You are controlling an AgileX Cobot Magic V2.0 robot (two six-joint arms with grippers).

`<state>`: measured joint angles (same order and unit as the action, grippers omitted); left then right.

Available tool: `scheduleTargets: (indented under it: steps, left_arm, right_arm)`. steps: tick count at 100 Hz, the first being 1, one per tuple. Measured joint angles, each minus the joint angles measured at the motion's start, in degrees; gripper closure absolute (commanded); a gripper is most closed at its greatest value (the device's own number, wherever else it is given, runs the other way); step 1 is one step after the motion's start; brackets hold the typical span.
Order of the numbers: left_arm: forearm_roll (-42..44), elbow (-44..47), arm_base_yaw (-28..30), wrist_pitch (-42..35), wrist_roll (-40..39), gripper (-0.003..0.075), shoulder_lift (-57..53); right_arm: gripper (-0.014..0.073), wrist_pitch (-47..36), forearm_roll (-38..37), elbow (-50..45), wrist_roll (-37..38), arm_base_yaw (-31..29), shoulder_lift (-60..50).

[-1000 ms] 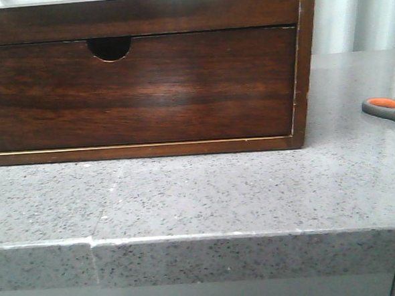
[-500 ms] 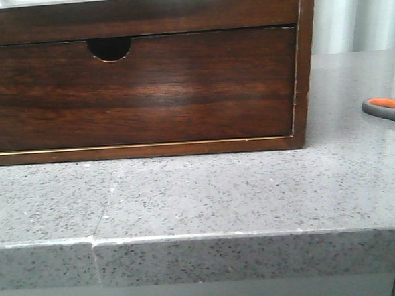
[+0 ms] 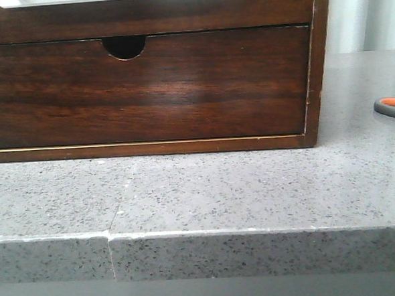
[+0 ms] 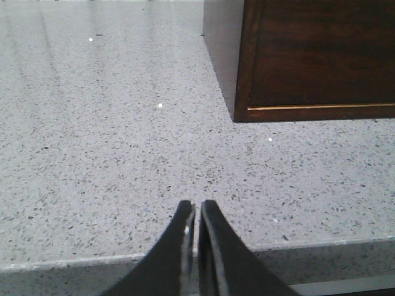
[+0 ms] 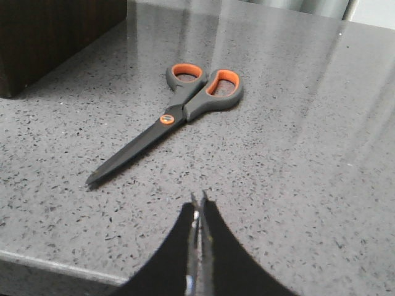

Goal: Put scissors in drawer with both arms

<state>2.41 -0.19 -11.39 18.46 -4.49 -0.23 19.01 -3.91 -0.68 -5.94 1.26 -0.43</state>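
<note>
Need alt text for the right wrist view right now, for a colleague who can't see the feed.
Small scissors with grey handle loops lined in orange lie flat and closed on the speckled grey stone countertop, dark blades pointing toward the camera. The right gripper, fingers shut and empty, sits short of the blade tips, not touching. A dark brown wooden cabinet corner stands beyond.

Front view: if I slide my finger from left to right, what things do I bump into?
Small half-round notch in the lower drawer front → the cabinet's right side edge → bare grey countertop → the scissors, only a handle showing.
</note>
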Motion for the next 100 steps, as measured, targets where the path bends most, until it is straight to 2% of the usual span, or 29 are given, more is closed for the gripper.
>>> scheduleTargets:
  steps: [91,100]
  left_arm:
    - [0.4,0.0,0.0,0.0,0.0,0.0740,0.0]
    - [-1.2,0.0,0.0,-1.0,0.0,0.0740,0.0]
  right_arm:
    - [0.0639,0.0,0.0,0.0,0.0,0.0,0.0]
    - [0.0639,-2.1,-0.1,0.0,0.0,0.0,0.0]
